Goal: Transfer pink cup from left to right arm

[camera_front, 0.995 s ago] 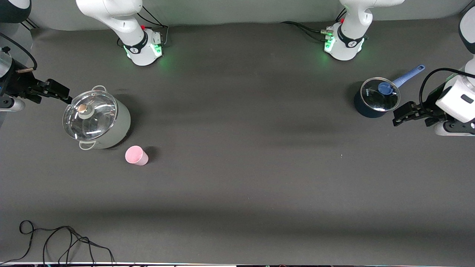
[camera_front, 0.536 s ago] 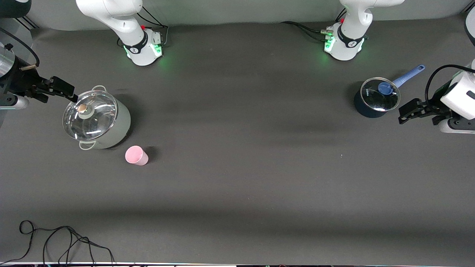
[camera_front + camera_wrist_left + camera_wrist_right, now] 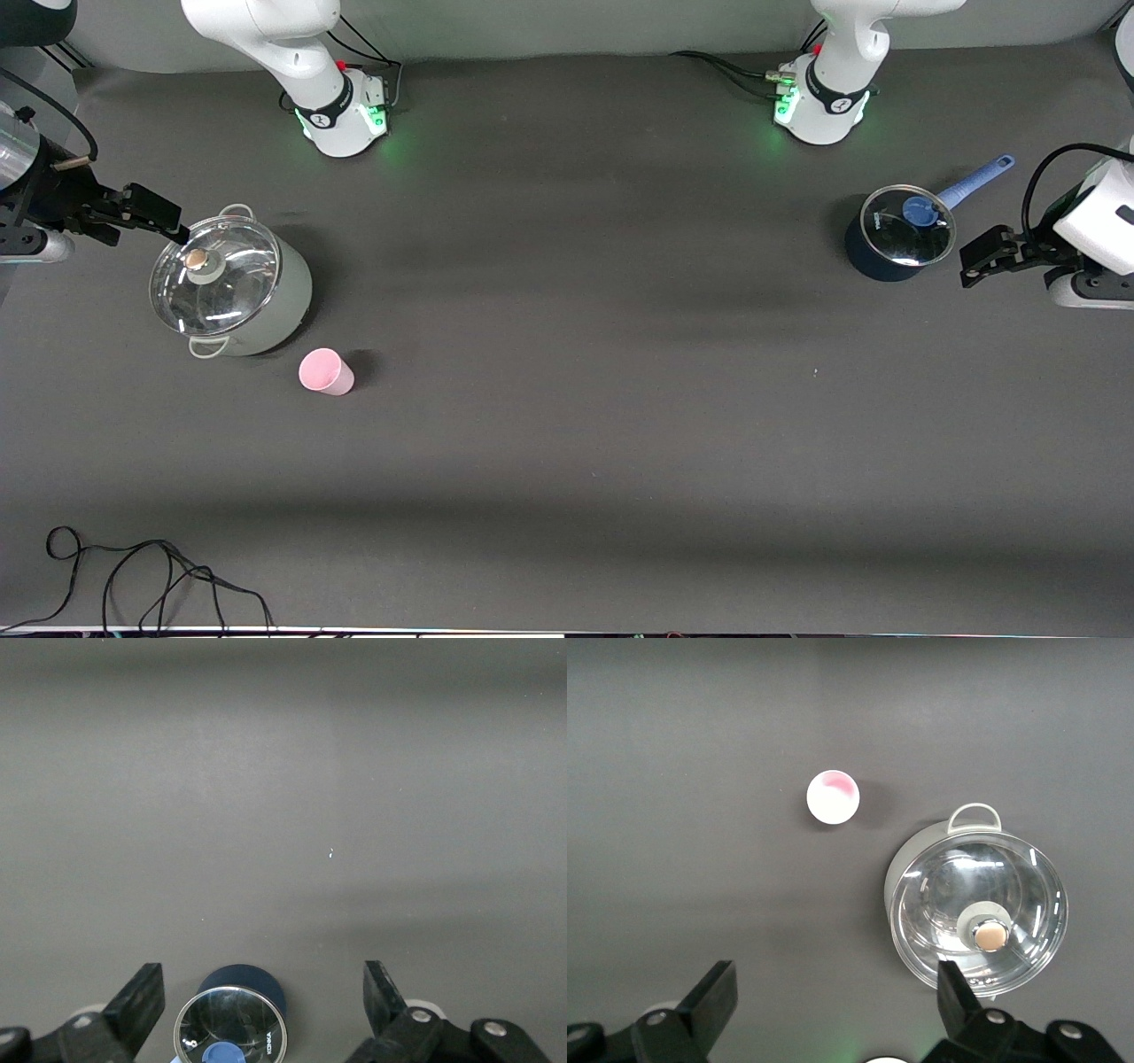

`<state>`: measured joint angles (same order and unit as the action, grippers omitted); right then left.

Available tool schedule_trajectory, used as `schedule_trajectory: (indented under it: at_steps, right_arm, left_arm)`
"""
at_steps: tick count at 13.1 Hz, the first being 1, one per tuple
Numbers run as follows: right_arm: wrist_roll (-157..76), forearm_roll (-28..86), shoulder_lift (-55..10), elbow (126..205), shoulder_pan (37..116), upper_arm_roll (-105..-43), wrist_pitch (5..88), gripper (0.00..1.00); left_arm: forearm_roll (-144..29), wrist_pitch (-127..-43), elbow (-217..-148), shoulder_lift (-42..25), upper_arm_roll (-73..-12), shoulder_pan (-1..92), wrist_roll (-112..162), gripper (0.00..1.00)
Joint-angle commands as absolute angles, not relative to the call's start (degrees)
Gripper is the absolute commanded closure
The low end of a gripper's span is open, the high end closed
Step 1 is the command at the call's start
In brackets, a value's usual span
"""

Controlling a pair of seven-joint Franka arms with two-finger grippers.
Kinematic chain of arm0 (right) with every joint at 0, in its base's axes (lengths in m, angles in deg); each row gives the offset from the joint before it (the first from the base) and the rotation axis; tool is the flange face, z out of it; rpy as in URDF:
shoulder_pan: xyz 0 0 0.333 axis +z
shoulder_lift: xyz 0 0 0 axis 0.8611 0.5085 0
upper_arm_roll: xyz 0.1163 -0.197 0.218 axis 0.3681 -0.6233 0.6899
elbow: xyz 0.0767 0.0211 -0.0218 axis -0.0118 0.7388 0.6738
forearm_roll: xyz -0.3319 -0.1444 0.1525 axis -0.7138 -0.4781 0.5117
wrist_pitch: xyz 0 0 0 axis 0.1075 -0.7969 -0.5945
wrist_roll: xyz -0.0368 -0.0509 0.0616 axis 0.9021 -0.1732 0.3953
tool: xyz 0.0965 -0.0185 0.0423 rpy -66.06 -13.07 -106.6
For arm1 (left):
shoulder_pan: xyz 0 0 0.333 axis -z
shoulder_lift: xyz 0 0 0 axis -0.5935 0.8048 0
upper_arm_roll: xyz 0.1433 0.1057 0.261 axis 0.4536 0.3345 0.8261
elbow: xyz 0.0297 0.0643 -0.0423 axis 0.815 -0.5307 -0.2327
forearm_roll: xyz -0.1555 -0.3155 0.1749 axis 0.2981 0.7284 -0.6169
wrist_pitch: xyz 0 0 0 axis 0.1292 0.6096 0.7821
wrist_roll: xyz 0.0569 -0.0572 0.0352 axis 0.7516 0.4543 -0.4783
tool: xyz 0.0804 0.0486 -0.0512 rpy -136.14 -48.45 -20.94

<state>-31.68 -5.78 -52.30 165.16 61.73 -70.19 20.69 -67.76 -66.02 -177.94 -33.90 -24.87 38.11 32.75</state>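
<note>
The pink cup (image 3: 326, 371) stands upright on the dark table at the right arm's end, just nearer the front camera than the large grey pot (image 3: 232, 288). It also shows in the right wrist view (image 3: 833, 797), free of any gripper. My right gripper (image 3: 158, 217) is open and empty, up in the air beside the grey pot's lid; its jaws stand wide apart in the right wrist view (image 3: 837, 988). My left gripper (image 3: 979, 257) is open and empty, beside the small blue saucepan (image 3: 897, 235) at the left arm's end; its jaws are wide in the left wrist view (image 3: 261, 983).
The grey pot has a glass lid with a knob (image 3: 990, 935). The blue saucepan (image 3: 232, 1028) has a glass lid and a blue handle (image 3: 979, 177). A loose black cable (image 3: 142, 571) lies at the table's front edge, at the right arm's end.
My left gripper has drawn back from the blue saucepan toward the left arm's end of the table. My right gripper has shifted slightly toward the grey pot's lid. The pink cup has not moved.
</note>
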Motion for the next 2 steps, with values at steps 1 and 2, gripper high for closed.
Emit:
schedule_trajectory:
  at_steps: [1,2]
  right_arm:
    - [-31.73,-4.88,-53.06,165.41,61.81,-70.41,20.94,0.00]
    - [-31.73,-4.96,-53.06,165.41,61.81,-70.41,20.94,0.00]
  left_arm:
    - [-68.09,-65.77,-177.76,-34.04,-24.47,38.87,33.15,0.00]
    - [-68.08,-65.77,-177.76,-34.04,-24.47,38.95,33.06,0.00]
